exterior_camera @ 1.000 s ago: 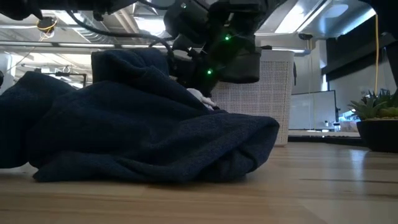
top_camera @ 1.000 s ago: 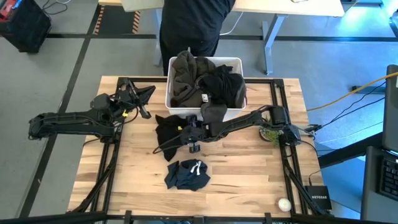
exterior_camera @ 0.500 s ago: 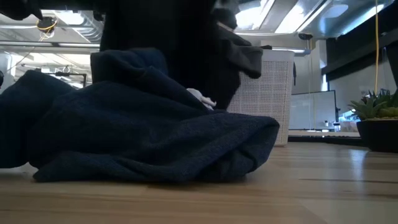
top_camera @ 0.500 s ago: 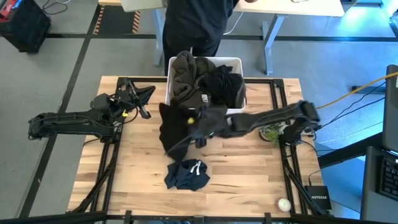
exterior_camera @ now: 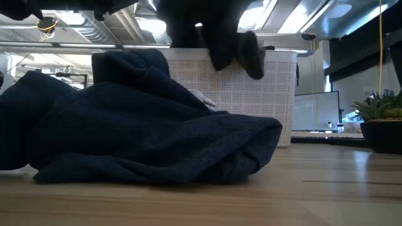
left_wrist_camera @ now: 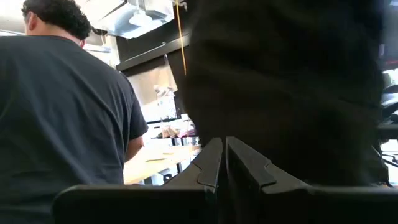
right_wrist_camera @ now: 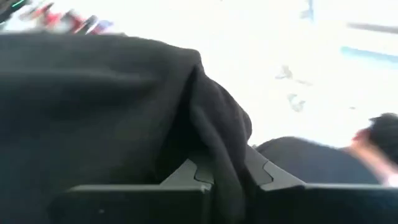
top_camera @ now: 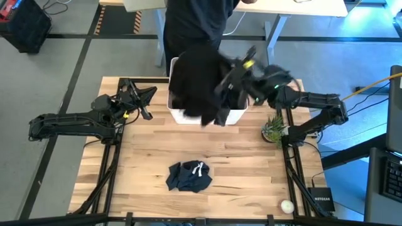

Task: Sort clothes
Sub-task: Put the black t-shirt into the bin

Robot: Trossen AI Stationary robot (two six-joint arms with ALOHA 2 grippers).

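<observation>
My right gripper [top_camera: 225, 81] is raised high over the white bin [top_camera: 237, 117] and is shut on a black garment [top_camera: 196, 85], which hides most of the bin and the clothes in it. In the low view the garment [exterior_camera: 217, 31] hangs in front of the bin [exterior_camera: 270, 88]. A small navy garment with a white drawstring [top_camera: 188, 177] lies crumpled on the table near its front, and fills the low view [exterior_camera: 144, 138]. My left gripper [top_camera: 143, 103] waits shut at the table's far left. No pale pink or beige-khaki garment shows. My right gripper pinches a bunched fold of the black garment [right_wrist_camera: 219, 163] between its two fingers [right_wrist_camera: 264, 171]. The cloth is lifted clear of the table and hangs slack below the gripper, its lower end [exterior_camera: 250, 61] at about the height of the bin's rim.
A person in a dark shirt [top_camera: 195, 25] stands at the table's far edge behind the bin. A small potted plant [top_camera: 273, 130] stands right of the bin. A white ball [top_camera: 287, 205] lies at the near right corner. Bare wood lies between the bin and the navy garment.
My right gripper has gone up and toward the far edge, from the table in front of the bin to above the bin, carrying the black garment. The garment has been lifted clear of the table and now hangs over the bin.
</observation>
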